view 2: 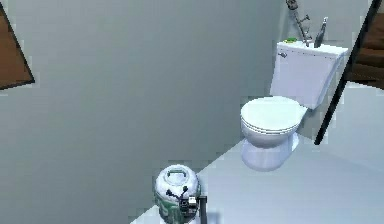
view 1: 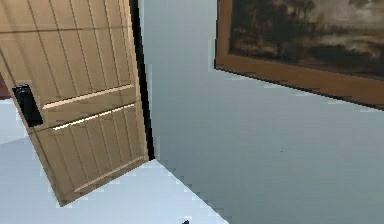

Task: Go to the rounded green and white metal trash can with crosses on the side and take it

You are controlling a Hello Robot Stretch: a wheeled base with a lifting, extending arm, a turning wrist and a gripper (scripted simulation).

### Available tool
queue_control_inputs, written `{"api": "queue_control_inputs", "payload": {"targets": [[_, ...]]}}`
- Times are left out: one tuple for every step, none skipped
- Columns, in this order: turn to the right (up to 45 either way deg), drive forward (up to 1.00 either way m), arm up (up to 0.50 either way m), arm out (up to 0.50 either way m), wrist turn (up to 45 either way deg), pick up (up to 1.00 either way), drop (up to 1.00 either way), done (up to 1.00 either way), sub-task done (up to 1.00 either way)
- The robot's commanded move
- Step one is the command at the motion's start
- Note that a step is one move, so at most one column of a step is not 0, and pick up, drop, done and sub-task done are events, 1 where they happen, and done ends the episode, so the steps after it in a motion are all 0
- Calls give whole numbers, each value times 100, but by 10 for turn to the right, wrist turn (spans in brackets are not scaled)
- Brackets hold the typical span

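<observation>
1. Pale grey-blue walls (view 2: 130, 90) and a smooth, pale floor (view 2: 300, 195) make up a bathroom. A glossy white toilet (view 2: 270, 122) with a boxy tank stands against the wall.
2. Below and left of the toilet in the arm side view, the rounded green-and-white trash can (view 2: 176, 186) sits on the floor.
3. The dark gripper (view 2: 188, 207) shows right at the trash can. I cannot tell how its fingers stand or whether it holds anything.
4. A planked wooden door (view 1: 85, 95) carries a dark handle (view 1: 27, 104). A dark landscape painting (view 1: 300, 45) in a wooden frame hangs on the wall.
</observation>
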Motion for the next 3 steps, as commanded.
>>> {"api": "queue_control_inputs", "payload": {"targets": [[0, 0, -30, 0, 0, 0, 0, 0, 0], [0, 0, 0, 0, 0, 100, 0, 0, 0], [0, 0, 10, 0, 0, 0, 0, 0, 0]]}}
